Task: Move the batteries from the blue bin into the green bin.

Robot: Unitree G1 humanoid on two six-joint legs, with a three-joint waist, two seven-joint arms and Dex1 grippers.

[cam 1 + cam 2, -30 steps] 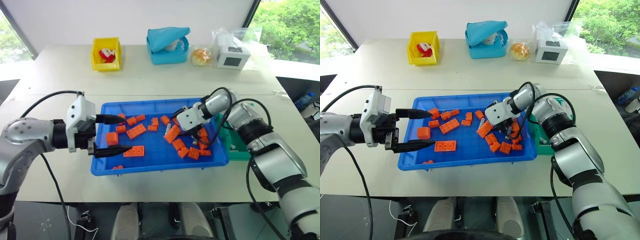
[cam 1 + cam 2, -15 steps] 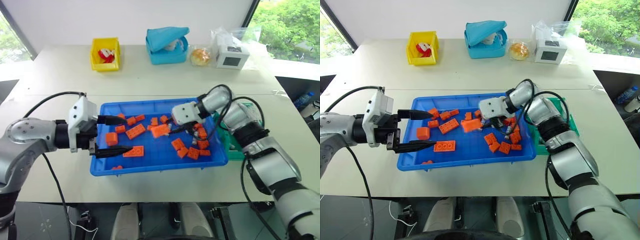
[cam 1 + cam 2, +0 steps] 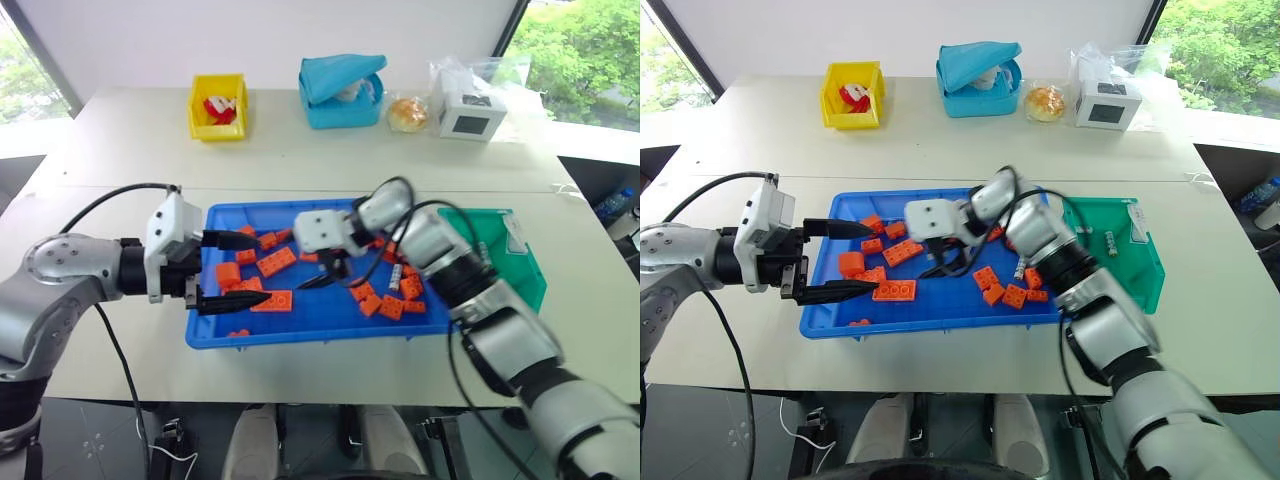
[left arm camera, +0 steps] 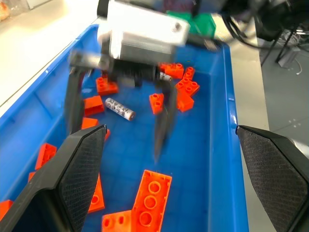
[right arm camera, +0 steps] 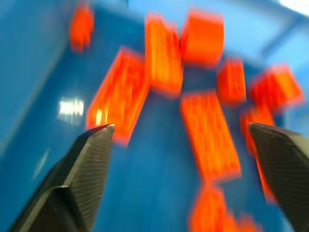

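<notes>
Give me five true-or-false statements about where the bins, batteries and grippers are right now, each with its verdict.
1. The right gripper is over the blue bin with its fingers spread and nothing between them. True.
2. The green bin stands at the blue bin's left end. False: it stands against the right end.
3. A battery lies among the orange bricks in the blue bin. True.
4. The left gripper is clamped on an orange brick. False: its fingers are open over the bin's left end, holding nothing.
5. The yellow bin sits inside the blue bin. False: it stands apart, at the table's far side.
</notes>
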